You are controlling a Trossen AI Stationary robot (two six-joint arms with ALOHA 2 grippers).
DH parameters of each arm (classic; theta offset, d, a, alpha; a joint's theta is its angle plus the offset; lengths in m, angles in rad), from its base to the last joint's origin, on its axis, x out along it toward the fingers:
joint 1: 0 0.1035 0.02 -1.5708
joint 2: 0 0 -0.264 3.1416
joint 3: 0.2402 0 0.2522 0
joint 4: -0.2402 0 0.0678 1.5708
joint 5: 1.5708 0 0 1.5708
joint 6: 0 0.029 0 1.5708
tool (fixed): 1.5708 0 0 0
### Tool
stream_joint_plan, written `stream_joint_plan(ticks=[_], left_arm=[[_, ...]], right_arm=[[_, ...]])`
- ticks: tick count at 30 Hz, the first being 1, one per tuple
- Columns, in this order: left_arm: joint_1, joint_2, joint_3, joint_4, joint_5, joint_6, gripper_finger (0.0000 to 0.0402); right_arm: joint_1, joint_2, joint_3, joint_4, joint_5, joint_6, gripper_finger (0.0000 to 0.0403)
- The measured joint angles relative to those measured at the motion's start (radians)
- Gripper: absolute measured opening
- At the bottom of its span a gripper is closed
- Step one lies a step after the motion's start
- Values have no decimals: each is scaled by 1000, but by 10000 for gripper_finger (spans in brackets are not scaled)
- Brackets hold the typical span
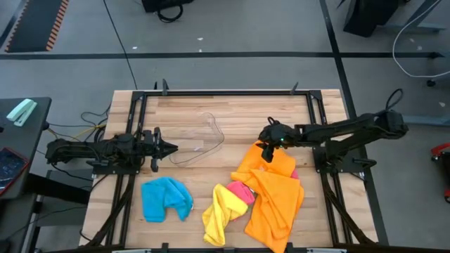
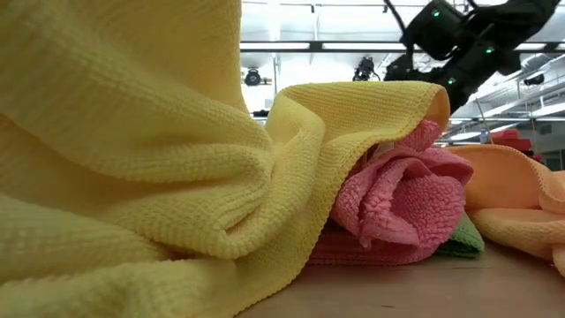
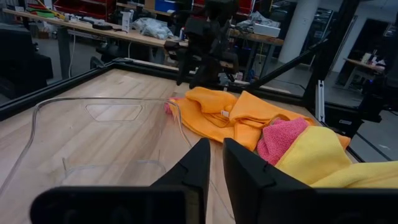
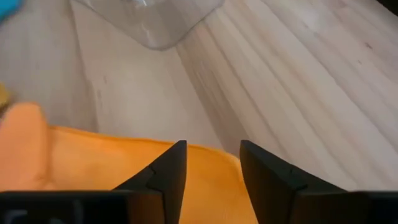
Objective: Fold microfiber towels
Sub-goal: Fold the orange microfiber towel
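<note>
Yellow towel point(image 2: 150, 168), low view: it fills the foreground, draped over the pink towel point(image 2: 402, 208); we see a sliver of green towel point(image 2: 466, 240) beneath and the orange towel point(image 2: 516, 199) off to one side. The right arm hangs above them, too cut off for us to read its claw here.

High view, key relation: the right claw point(image 1: 266, 150) sits over the far edge of the orange towel point(image 1: 271, 190), which stretches from there toward the near edge of the desk point(image 1: 239, 112). We judge the right arm far nearer to this pile than the left.

High view, other cloths: the yellow towel point(image 1: 221, 214) and pink towel point(image 1: 241, 191) lie touching the orange one; the blue towel point(image 1: 166, 198) lies apart, nearer the left arm.

High view, left claw point(image 1: 159, 148): it waits beside the clear tub point(image 1: 200, 140), touching nothing.

Left wrist view: the left claw point(image 3: 216, 163) has its 2 fingers drawn near each other with only a slim gap, gripping nothing; the tub point(image 3: 99, 134) lies just ahead, the orange towel point(image 3: 230, 118) and pink towel point(image 3: 283, 138) beyond.

Right wrist view: the right claw point(image 4: 212, 165) is parted, with nothing between its 2 fingers; the orange towel's point(image 4: 106, 165) edge runs crosswise right under the tips.

Our judgement: the next move calls for a short drop onto that edge before pinching it.
</note>
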Motion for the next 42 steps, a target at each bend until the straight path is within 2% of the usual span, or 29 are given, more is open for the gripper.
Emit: stream_joint_plan(ticks=[12, 24, 28, 37, 42], left_arm=[[0, 0, 0, 0, 0, 0, 57], [0, 0, 0, 0, 0, 0, 58], [0, 0, 0, 0, 0, 0, 58], [0, 0, 0, 0, 0, 0, 52], [0, 0, 0, 0, 0, 0, 59]], right_arm=[[-49, 147, 35, 3, 1, -126, 162], [-49, 181, 35, -18, 13, -236, 158], [-49, 181, 35, -51, 37, -258, 131], [-49, 181, 35, -65, 37, -269, 27], [-49, 144, 47, -85, 37, -268, 6]])
